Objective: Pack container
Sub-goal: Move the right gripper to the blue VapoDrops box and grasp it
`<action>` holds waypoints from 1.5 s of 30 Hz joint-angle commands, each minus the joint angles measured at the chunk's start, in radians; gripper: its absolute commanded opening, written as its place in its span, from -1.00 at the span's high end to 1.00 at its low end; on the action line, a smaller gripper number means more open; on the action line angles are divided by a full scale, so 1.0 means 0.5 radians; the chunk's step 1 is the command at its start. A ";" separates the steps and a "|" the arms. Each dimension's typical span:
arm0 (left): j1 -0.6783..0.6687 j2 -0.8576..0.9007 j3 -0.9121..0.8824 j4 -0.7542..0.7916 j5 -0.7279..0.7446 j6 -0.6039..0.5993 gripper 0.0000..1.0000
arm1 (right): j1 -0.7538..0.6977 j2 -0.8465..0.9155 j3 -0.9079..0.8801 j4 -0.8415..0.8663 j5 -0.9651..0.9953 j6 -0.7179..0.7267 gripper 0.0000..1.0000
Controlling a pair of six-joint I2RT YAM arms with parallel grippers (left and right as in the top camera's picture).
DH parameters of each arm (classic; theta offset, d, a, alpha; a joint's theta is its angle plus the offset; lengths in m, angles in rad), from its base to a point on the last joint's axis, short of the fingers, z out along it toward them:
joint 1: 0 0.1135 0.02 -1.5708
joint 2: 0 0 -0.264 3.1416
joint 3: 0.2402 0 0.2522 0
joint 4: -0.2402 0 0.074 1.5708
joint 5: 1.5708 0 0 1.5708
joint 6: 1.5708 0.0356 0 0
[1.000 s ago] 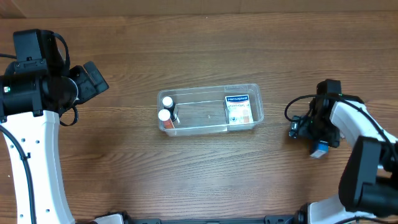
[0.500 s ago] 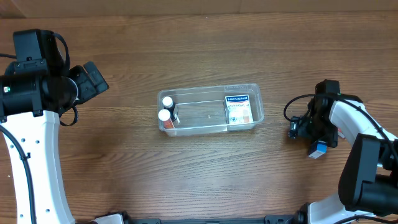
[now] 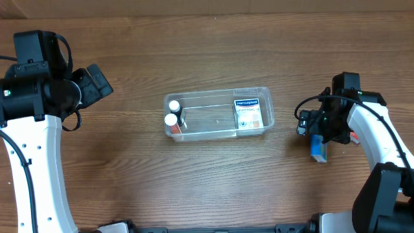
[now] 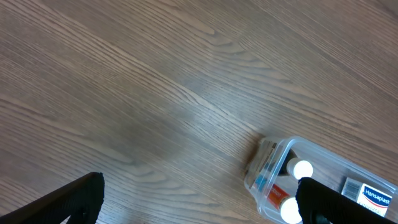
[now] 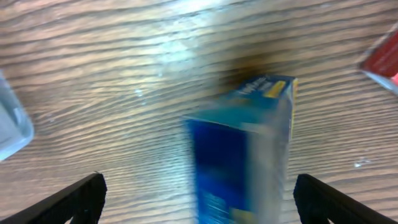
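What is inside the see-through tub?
Two white-capped bottles sit at the left end of the container and a Hansaplast box lies at its right end. The caps cover most of the bottles from above.

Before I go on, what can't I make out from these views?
1. Blue box: blurred in the right wrist view; its print is unreadable.
2. Red item: cut off by that view's edge; mostly under the right arm overhead.
3. Container: the left wrist view's corner crops most of it.
4. Bottles: labels too small overhead.
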 commanded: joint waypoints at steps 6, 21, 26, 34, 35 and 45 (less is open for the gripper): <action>0.005 -0.002 0.023 0.000 0.003 0.047 -1.00 | 0.008 -0.035 0.043 -0.053 -0.170 -0.050 -0.97; 0.005 -0.002 0.023 -0.006 0.008 0.053 -1.00 | 0.008 0.063 -0.054 0.004 -0.003 -0.082 -1.00; 0.005 -0.002 0.023 -0.005 0.007 0.053 -1.00 | 0.012 0.103 -0.054 0.024 -0.024 -0.096 -1.00; 0.005 -0.002 0.023 -0.005 0.005 0.053 -1.00 | 0.054 0.246 -0.054 0.045 -0.024 -0.096 -1.00; 0.005 -0.002 0.023 -0.005 0.005 0.053 -1.00 | 0.065 0.259 -0.054 0.047 -0.023 -0.096 -1.00; 0.005 -0.002 0.023 -0.005 0.003 0.060 -1.00 | 0.075 0.357 -0.054 0.066 -0.016 -0.093 -0.69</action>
